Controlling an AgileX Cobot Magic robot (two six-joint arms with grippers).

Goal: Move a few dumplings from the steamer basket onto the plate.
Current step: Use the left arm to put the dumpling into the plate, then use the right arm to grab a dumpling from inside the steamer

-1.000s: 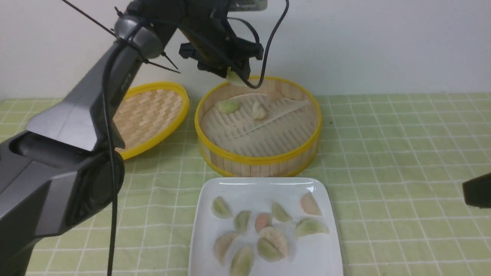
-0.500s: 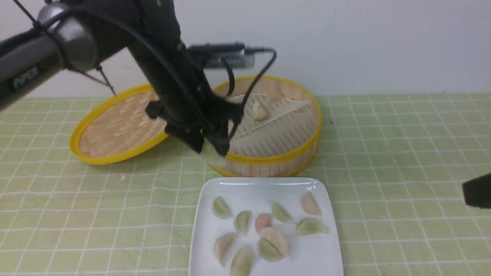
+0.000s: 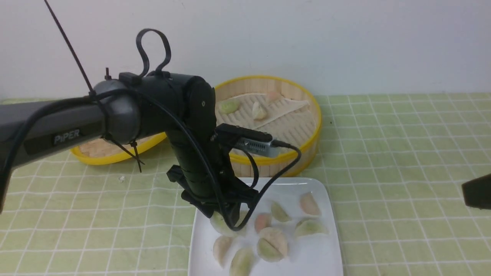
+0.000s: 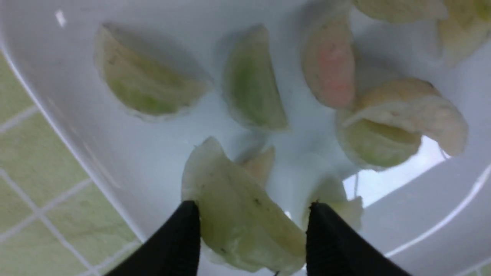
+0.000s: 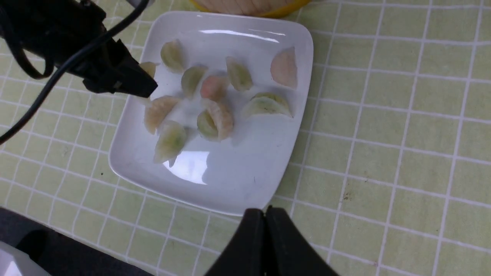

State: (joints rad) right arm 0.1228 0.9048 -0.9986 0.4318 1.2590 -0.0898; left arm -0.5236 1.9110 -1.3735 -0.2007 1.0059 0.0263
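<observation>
My left gripper (image 3: 227, 221) hangs low over the left part of the white plate (image 3: 326, 257), shut on a pale green dumpling (image 4: 238, 218) that sits between its jaws just above the plate floor. Several dumplings (image 3: 308, 203) lie on the plate, green, whitish and pinkish. The steamer basket (image 3: 268, 158) stands behind the plate with a green dumpling (image 3: 229, 105), a whitish one (image 3: 259, 111) and a pinkish one (image 3: 274, 96) on its liner. My right gripper (image 5: 264, 214) is shut and empty, above the cloth beside the plate's near edge (image 5: 238, 191).
The shallow woven lid (image 3: 115, 155) lies left of the basket, partly hidden by my left arm. A green checked cloth (image 3: 402, 153) covers the table. A black cable loops from the left wrist camera over the plate's back edge.
My left arm has carried the dumpling from above the basket's back rim, forward over the basket's front edge, and down to the left part of the plate. The right gripper has not moved.
</observation>
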